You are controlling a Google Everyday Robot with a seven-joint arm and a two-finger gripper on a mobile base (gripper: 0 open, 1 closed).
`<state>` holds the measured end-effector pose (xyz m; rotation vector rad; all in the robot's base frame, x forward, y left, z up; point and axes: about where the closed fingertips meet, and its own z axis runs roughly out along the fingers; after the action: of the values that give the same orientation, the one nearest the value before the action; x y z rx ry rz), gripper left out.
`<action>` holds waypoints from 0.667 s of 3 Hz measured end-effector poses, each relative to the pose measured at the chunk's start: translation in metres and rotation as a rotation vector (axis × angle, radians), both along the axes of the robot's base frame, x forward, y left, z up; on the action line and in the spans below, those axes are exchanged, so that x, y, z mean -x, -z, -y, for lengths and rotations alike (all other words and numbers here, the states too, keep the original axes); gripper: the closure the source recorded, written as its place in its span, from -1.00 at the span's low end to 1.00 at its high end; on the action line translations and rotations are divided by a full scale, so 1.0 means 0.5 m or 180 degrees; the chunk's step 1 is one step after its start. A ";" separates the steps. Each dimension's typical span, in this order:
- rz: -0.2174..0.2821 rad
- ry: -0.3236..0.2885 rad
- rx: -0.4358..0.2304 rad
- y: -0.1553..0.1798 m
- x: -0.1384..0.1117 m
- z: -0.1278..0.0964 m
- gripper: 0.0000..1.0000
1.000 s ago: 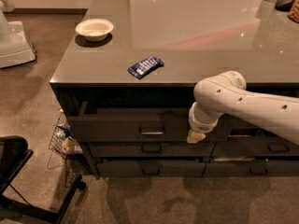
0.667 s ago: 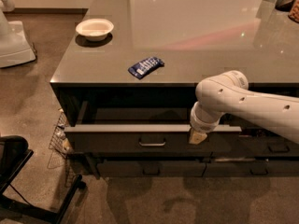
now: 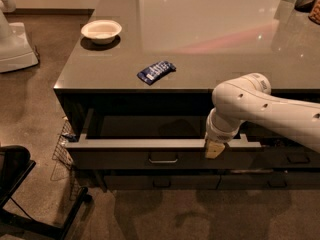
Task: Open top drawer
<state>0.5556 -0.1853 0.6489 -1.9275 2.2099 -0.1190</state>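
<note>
The top drawer [image 3: 120, 156] is a wide dark grey-brown drawer under the counter's front edge, with a small metal bar handle [image 3: 163, 159] in the middle of its front. It stands pulled out, and its dark grey interior [image 3: 145, 126] shows. My gripper [image 3: 214, 149] hangs from the white arm [image 3: 260, 106] at the drawer's top front edge, to the right of the handle. Its pale tip rests against the drawer's front lip.
The grey counter [image 3: 210, 39] holds a white bowl [image 3: 101, 30] at the back left and a blue packet [image 3: 156, 71] near the front. Shallower drawers [image 3: 160, 182] lie below. A wire basket [image 3: 64, 149] hangs at the left side. A black chair base [image 3: 20, 194] stands at the lower left.
The top drawer has slid out from nearly closed to well open. My gripper has barely moved.
</note>
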 end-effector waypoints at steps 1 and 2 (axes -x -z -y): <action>-0.0096 0.0046 -0.0014 0.006 0.034 -0.001 1.00; -0.0138 0.0076 -0.0024 0.006 0.050 -0.001 1.00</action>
<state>0.5308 -0.1846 0.6460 -1.9180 2.2579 -0.0731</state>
